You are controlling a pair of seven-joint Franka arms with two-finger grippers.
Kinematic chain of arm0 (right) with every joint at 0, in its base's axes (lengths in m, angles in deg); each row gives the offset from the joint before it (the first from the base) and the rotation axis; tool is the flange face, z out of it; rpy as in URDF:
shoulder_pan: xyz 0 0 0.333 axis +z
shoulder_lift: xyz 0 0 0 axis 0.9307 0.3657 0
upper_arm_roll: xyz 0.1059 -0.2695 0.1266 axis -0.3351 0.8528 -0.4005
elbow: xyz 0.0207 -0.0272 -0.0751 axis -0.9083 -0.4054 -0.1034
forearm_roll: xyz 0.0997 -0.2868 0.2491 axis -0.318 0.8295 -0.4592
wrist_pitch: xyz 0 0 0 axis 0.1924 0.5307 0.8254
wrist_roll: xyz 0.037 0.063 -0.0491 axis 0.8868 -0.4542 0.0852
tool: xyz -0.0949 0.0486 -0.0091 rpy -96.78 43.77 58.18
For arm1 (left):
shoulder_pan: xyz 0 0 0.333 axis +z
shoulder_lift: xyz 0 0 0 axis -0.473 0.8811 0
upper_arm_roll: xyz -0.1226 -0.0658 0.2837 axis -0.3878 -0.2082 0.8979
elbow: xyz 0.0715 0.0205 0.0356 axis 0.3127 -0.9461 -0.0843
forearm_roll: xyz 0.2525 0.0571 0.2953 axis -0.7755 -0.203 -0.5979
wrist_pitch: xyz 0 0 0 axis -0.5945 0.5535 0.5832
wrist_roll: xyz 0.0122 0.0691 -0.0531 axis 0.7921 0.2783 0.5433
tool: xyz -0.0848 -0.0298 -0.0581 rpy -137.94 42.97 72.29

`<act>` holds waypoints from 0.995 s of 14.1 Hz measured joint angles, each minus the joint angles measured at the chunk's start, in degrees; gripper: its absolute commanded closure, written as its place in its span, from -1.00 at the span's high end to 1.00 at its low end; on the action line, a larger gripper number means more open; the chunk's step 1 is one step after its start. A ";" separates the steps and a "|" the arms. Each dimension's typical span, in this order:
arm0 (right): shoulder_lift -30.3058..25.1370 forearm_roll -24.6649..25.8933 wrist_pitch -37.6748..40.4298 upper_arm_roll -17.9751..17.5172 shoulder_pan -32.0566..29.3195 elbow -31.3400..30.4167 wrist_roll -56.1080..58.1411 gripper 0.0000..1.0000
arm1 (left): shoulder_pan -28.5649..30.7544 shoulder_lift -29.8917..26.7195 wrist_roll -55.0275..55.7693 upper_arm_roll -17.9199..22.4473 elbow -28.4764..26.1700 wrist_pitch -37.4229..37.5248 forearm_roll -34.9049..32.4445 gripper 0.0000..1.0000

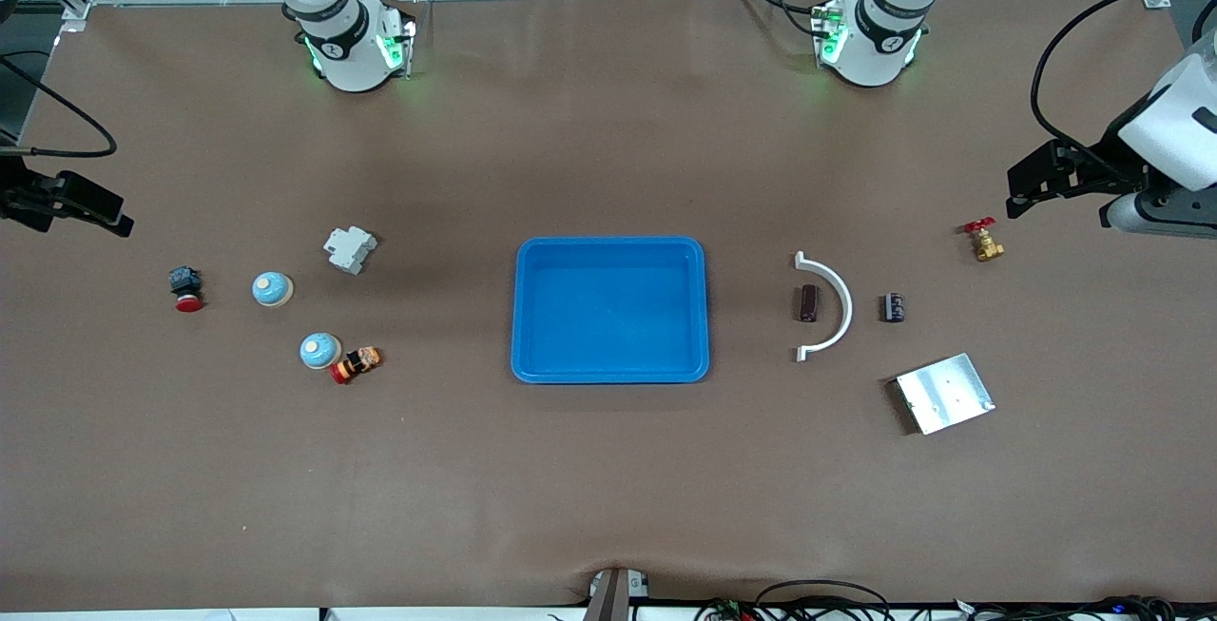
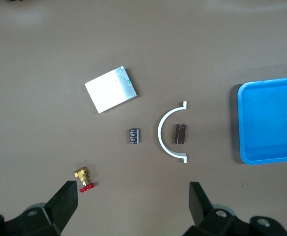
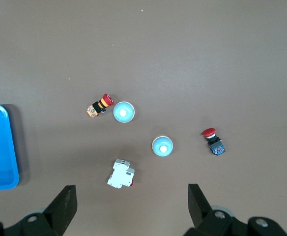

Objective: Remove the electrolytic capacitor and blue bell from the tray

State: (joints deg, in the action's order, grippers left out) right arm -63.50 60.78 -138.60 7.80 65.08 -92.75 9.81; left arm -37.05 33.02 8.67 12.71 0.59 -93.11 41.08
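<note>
Two light-blue bells (image 1: 272,289) (image 1: 320,351) sit toward the right arm's end of the table; both show in the right wrist view (image 3: 162,146) (image 3: 123,112). A dark brown capacitor (image 1: 808,302) (image 2: 180,133) lies inside a white arc (image 1: 832,307). A black capacitor (image 1: 894,307) (image 2: 134,135) lies beside the arc. A blue tray (image 1: 705,309) stands empty mid-table. My left gripper (image 1: 1032,185) (image 2: 132,201) is open and empty, high over the left arm's end of the table. My right gripper (image 1: 100,210) (image 3: 132,201) is open and empty, high over the right arm's end.
A brass valve with a red handle (image 1: 985,241) and a metal plate (image 1: 944,393) lie near the capacitors. A white breaker (image 1: 350,248), a red push button (image 1: 186,288) and an orange-and-red button (image 1: 356,363) lie near the bells.
</note>
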 measured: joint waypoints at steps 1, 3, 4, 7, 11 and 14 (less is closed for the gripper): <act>0.00 0.00 0.00 0.00 0.00 0.00 0.00 1.00 | 0.07 0.00 0.01 0.01 -0.04 -0.23 0.00 1.00; 0.00 0.00 0.00 0.00 0.00 0.00 0.00 1.00 | 0.21 0.02 0.01 0.06 -0.22 -0.82 0.00 1.00; 0.00 0.00 0.00 0.00 0.00 0.00 0.00 1.00 | 0.24 0.04 0.01 0.07 -0.28 -1.12 0.00 1.00; 0.00 0.00 0.00 0.00 0.00 0.00 0.00 1.00 | 0.24 0.06 0.01 0.09 -0.47 -1.41 0.00 1.00; 0.00 0.00 0.00 0.04 -0.01 0.00 0.00 1.00 | 0.34 0.11 0.04 0.17 -0.63 -1.86 0.00 1.00; 0.00 0.00 0.00 0.07 -0.04 0.00 0.00 1.00 | 0.35 0.11 0.04 0.17 -0.63 -2.35 0.00 1.00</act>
State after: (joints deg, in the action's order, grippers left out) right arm -63.50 60.78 -138.60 7.87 65.03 -92.75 9.81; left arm -36.70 33.13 8.71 12.88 -0.05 -95.46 41.08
